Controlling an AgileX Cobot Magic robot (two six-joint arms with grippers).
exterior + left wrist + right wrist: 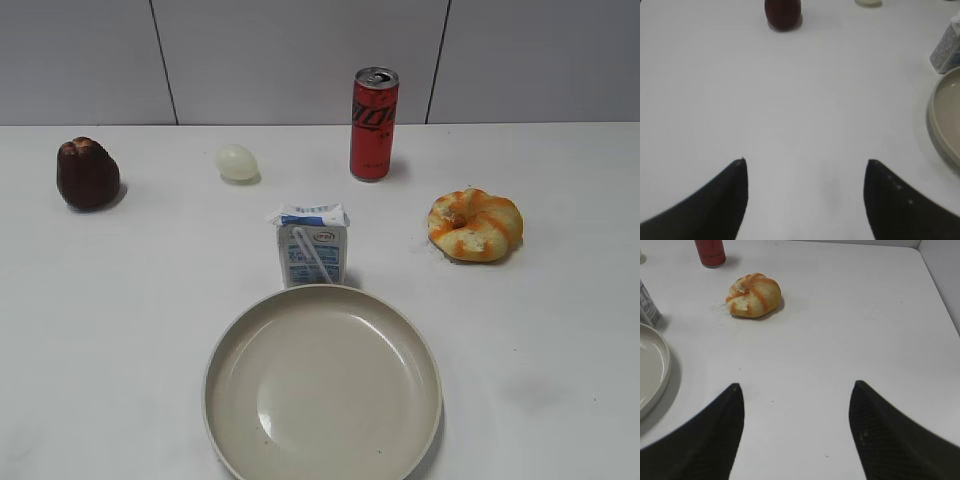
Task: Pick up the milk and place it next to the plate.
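Note:
The milk (pixel 312 246), a small white and blue carton with a straw on its front, stands upright just behind the far rim of the plate (pixel 240 335), a wide beige dish at the front middle. The milk shows at the right edge of the left wrist view (pixel 946 46) and the left edge of the right wrist view (pixel 647 305). The plate's rim shows in both wrist views (pixel 940 125) (pixel 660 360). My left gripper (pixel 805 162) is open and empty over bare table. My right gripper (pixel 796 386) is open and empty over bare table. Neither gripper shows in the exterior view.
A red can (pixel 373 124) stands behind the milk. An orange-streaked bun (pixel 475 224) lies to the right. A pale egg-like object (pixel 237 162) and a dark brown fruit (pixel 87 173) sit at the far left. The table's right edge (pixel 940 295) meets a wall.

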